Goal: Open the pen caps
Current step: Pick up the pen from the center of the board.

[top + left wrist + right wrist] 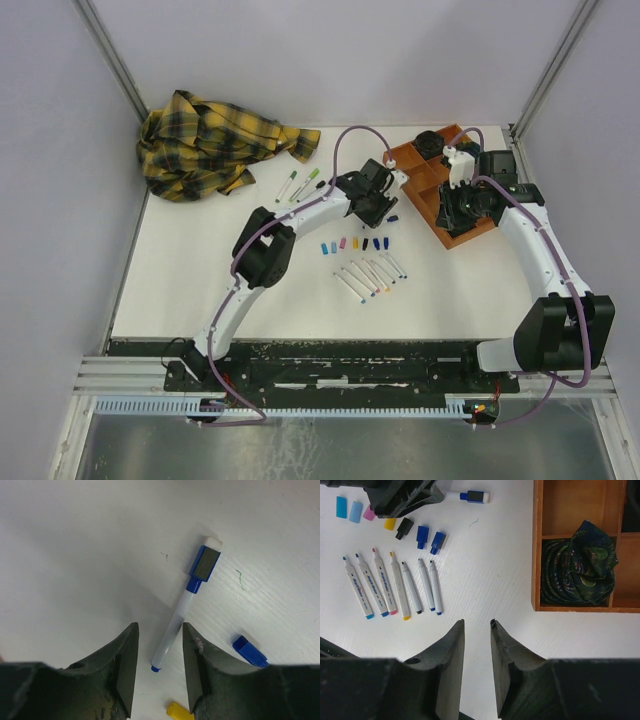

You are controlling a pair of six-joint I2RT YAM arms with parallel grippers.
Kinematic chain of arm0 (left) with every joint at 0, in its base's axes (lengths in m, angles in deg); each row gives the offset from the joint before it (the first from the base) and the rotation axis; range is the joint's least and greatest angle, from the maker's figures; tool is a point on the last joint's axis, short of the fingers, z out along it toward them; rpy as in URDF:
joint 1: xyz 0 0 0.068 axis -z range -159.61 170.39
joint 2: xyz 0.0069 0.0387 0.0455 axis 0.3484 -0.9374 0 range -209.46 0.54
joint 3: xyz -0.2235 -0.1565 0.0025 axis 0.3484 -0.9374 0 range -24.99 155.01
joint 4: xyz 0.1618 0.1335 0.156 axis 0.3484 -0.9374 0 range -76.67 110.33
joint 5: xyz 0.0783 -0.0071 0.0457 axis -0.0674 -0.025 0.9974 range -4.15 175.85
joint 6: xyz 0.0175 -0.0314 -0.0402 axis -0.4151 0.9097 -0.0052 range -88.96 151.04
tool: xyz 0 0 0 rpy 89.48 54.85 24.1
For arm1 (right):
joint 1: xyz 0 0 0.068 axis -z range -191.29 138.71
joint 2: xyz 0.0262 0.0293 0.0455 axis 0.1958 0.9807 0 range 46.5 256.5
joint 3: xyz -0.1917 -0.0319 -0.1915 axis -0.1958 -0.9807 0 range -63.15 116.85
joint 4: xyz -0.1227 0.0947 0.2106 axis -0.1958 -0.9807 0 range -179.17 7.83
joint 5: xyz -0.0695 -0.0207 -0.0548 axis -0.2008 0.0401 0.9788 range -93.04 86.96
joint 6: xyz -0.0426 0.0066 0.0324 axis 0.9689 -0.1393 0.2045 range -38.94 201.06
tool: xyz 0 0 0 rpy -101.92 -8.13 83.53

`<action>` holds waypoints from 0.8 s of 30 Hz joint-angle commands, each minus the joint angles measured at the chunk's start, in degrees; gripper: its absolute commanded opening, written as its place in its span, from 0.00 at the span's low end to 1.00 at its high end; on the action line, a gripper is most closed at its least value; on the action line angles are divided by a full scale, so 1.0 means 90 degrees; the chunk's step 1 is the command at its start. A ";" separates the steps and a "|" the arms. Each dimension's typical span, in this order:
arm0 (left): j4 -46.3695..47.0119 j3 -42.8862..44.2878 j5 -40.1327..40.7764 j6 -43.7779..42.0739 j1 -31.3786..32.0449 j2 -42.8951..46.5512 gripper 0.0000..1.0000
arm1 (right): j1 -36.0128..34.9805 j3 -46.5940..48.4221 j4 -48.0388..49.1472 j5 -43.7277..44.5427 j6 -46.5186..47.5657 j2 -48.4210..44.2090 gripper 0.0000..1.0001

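Near the desk's (75, 555) far right side, beside the tray (537, 555), the left gripper (159, 630) hung half open and empty over a capped pen (182, 607). The pen ran straight away from its jaws, with the blue cap (204, 564) at the far end. The right gripper (476, 625), farther off, was narrowly open and also empty.

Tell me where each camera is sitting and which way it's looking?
Top camera: above and behind the arms, looking down on the white table; both whole arms show.
Left wrist camera: on the left arm's wrist, looking down at a blue-capped pen; the left gripper shows, open, at the bottom.
Right wrist camera: on the right arm's wrist, looking down at the uncapped pens and wooden tray; the right gripper shows at the bottom.
Shared: both wrist views show the blue-capped pen and loose pen caps.
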 commanded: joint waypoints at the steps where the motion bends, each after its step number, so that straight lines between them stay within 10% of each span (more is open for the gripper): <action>1: -0.0312 0.0578 -0.0304 -0.0411 0.0022 -0.0247 0.44 | 0.0039 0.0034 0.0092 -0.0123 0.0078 -0.0131 0.35; 24: 0.1215 -0.0598 0.0754 -0.0180 -0.0184 0.0965 0.03 | 0.0068 0.0005 -0.0012 -0.0791 0.0180 -0.0174 0.35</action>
